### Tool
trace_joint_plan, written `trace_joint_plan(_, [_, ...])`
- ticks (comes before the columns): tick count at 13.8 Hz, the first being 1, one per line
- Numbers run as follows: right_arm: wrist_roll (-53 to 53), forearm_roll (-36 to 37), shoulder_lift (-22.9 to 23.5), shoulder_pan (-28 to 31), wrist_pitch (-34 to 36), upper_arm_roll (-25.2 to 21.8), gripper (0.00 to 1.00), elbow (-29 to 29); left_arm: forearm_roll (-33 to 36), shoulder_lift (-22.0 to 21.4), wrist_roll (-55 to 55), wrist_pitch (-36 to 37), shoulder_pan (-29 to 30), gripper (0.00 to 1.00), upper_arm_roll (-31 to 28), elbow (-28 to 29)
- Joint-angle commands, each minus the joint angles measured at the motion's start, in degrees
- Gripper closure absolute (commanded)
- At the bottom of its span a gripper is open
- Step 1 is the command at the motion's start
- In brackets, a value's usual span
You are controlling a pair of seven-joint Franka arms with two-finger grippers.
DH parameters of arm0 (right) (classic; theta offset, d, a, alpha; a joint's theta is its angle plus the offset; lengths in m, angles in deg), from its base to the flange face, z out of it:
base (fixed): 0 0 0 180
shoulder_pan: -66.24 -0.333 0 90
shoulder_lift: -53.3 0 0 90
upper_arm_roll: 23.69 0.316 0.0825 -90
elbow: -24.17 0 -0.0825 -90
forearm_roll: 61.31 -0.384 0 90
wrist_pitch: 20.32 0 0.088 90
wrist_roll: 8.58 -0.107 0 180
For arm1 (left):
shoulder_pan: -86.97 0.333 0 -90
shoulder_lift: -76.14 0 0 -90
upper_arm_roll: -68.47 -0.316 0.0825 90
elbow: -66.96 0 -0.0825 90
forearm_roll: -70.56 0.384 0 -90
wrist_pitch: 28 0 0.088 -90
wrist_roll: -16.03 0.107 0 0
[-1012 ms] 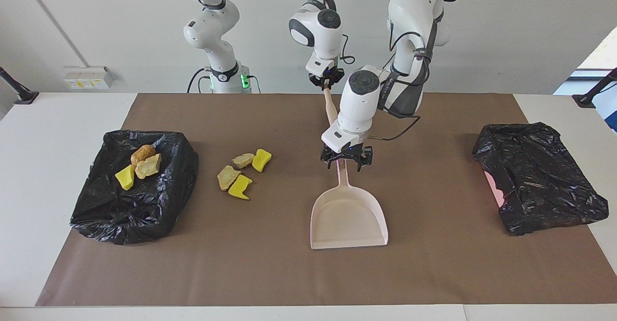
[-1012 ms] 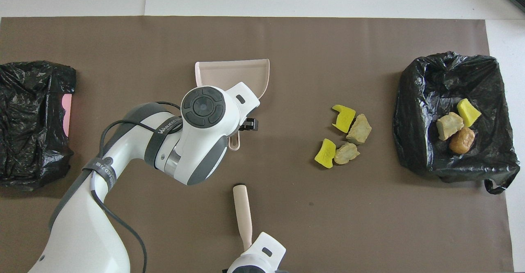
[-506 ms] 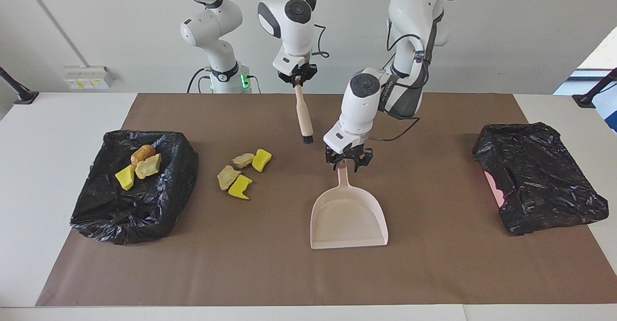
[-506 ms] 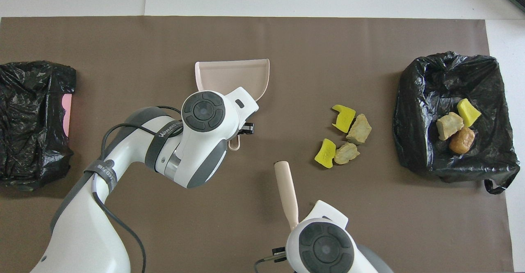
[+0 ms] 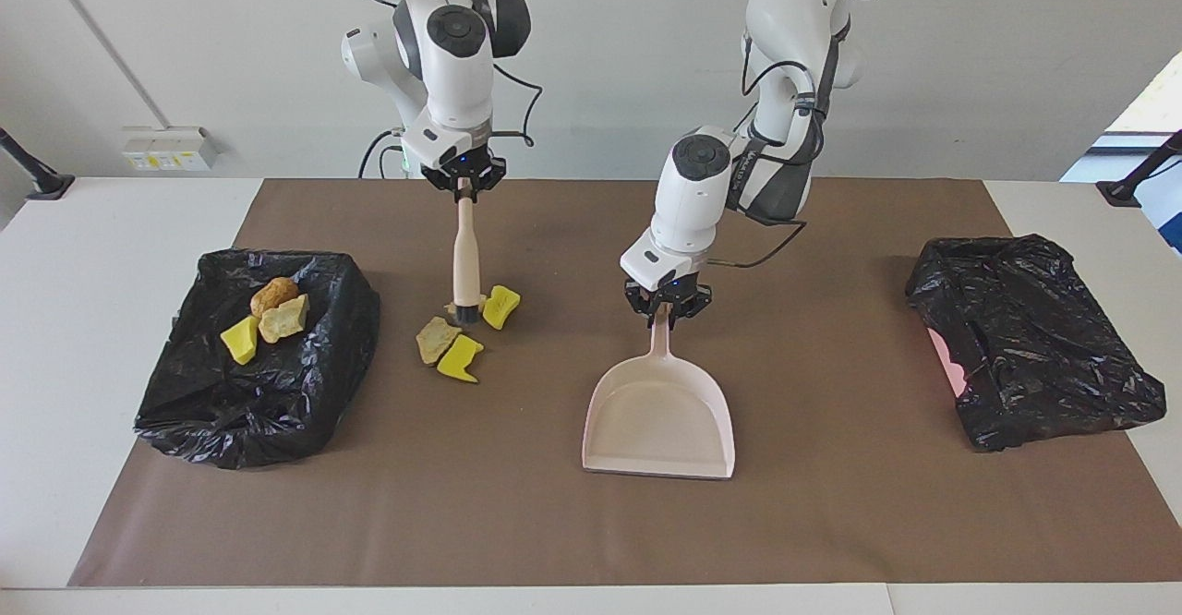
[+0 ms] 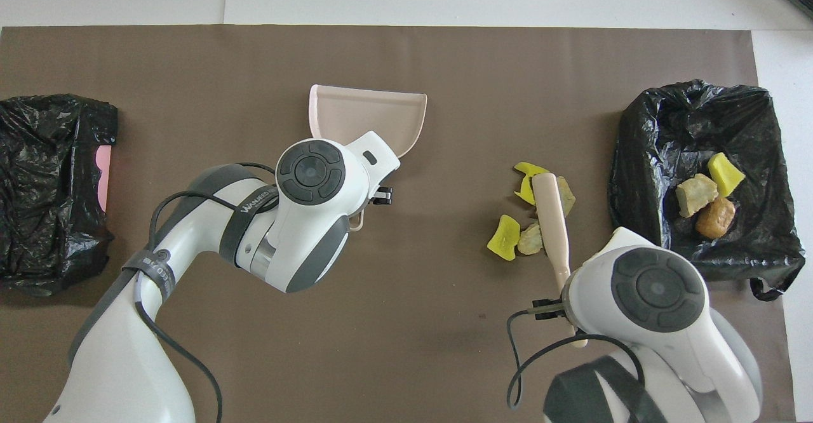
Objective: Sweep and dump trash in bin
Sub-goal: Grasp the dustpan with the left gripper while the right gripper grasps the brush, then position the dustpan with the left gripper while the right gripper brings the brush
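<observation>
1. Right gripper [image 5: 464,186] clamped on the top of a brush [image 5: 464,259], holding it upright, bristle end in the air above the loose trash on the brown mat [image 5: 831,523].
2. Brush tip held above a beige lump [image 5: 452,308], with a yellow lump [image 5: 500,306] just beside it toward the left arm's end of the table.
3. Two more loose pieces slightly farther from the robots: a tan lump [image 5: 430,339] touching a yellow wedge [image 5: 459,357].
4. Left gripper [image 5: 667,307] closed on the handle of the pink dustpan [image 5: 660,421], mouth of the pan pointing away from the robots, pan apart from the loose trash.
5. Open black-lined bin [image 5: 305,384] at the right arm's end, near the loose pieces, holding three lumps: golden-brown [image 5: 273,295], beige [image 5: 283,319], yellow [image 5: 240,340].
6. Second black bag [image 5: 1025,338] over something pink, at the left arm's end, well apart from the dustpan.
</observation>
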Motion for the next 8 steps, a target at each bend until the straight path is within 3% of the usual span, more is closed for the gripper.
trace_joint_plan(1, [1.39,4.75,8.3,2.93,-2.85,0.74,1.0,-5.06,0.31,-5.4,8.15,5.2,0.42,1.0,-0.42,1.08])
trace_joint_plan(4, [1.04,11.0,15.6,4.34,-4.69,0.65,1.0,-8.76,-0.12,-7.17,35.08,13.82,1.47,1.0,-0.94,1.16])
trace_joint_plan(8, [2.52,15.76,18.44,7.51,-8.4,0.65,1.0,-8.85,-0.74,-9.27,50.52,17.79,1.92,1.0,-0.86,3.7])
